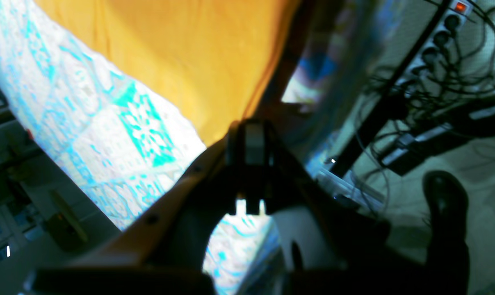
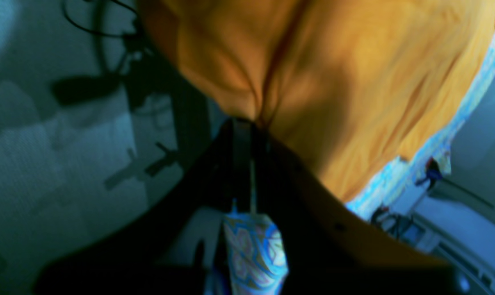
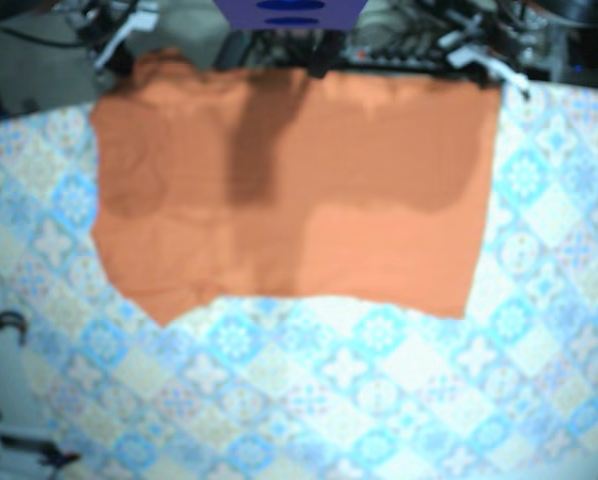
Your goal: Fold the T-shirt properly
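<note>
Left wrist: the left fingers (image 1: 253, 143) are pinched together on an edge of the T-shirt (image 1: 181, 53), above the desk (image 1: 108, 135). Right wrist: the right fingers (image 2: 241, 139) clamp a gathered corner. Base: the cloth lies spread toward 12 o'clock, so both corners should rise evenly with the hem taut.

The far edge of the T-shirt (image 3: 299, 180) blurs into clutter beyond the tabletop (image 3: 379, 400). The left hand (image 1: 247, 137) and right hand (image 2: 244, 123) are dark, blurred silhouettes, fingertips indistinct.
</note>
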Controlling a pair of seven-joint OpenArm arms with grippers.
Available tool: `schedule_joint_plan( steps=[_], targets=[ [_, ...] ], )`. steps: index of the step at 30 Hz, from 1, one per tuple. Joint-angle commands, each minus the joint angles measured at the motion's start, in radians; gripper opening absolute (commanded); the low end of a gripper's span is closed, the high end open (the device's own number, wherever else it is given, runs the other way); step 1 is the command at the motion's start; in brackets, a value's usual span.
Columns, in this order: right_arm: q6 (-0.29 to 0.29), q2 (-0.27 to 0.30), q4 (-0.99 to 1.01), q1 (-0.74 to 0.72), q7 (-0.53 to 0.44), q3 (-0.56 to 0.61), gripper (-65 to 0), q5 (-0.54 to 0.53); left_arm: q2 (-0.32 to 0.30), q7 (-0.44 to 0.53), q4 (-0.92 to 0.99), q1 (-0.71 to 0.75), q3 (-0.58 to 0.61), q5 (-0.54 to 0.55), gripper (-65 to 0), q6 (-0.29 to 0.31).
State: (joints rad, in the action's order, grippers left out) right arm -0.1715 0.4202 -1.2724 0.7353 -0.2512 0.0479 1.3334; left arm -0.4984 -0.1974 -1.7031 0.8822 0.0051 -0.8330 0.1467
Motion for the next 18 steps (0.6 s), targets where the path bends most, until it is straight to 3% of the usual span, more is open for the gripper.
schedule_joint_plan(
  steps=[1,7,18],
  targets=[
    [-0.023,0.032,-0.013,0.005,0.010,-0.009,-65.0,-0.009,-0.009,0.009,-0.013,0.025,-0.007,0.001,-65.0,-0.009],
    [-0.070,0.058,-0.010,0.023,0.010,-0.009,-65.0,-0.010,-0.009,0.034,-0.012,0.071,-0.021,0.001,-65.0,-0.009],
    [-0.070,0.127,-0.011,0.025,0.011,-0.009,-65.0,-0.128,-0.006,0.034,-0.008,0.090,-0.020,0.001,-65.0,-0.009]
  ],
)
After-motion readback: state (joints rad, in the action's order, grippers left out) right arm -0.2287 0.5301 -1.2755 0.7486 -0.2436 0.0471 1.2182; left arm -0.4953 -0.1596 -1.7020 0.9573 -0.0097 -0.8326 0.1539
